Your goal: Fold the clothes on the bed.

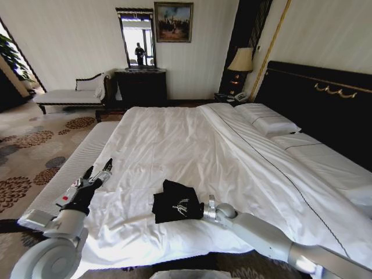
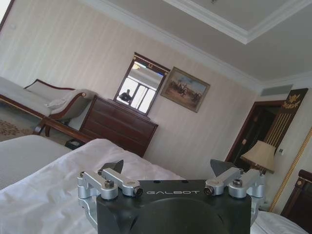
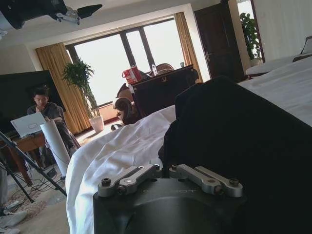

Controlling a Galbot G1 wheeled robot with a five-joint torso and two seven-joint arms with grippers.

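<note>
Risk 1, largest: the right gripper point(image 1: 204, 210) sits at the edge of the black T-shirt point(image 1: 176, 201), and in the right wrist view its fingers run in against the black cloth point(image 3: 234, 131), apparently pinching a fold of it. The garment is already folded into a small dark packet, lying fairly flat. Judgement: a pull from here could drag the whole packet instead of laying 1 layer over another, spoiling the fold.

Risk 2: the white sheet point(image 1: 174, 145) beneath the gripper is loose and creased. Judgement: the fingers may have caught sheet along with shirt, so a lift could raise the bedding too.

Risk 3: the shirt lies near the long side edge of the bed point(image 1: 325, 168), on the robot's side of the mattress. Judgement: a pull toward the robot could tip it over that edge.

Left gripper point(image 1: 99, 172): raised above the sheet, well to the left of the shirt, fingers spread wide and holding nothing.

Surface: very large white bed, duvet seam running away from the grippers, pillows point(image 1: 270, 122) far ahead and to the right against a tall dark headboard point(image 1: 325, 93).

Room: patterned carpet point(image 1: 29, 151) left of the left gripper; white chaise point(image 1: 72, 93), dark dresser point(image 1: 141, 86) with mirror, framed painting point(image 1: 173, 22) far ahead; lamp point(image 1: 242, 60) beside the headboard.
</note>
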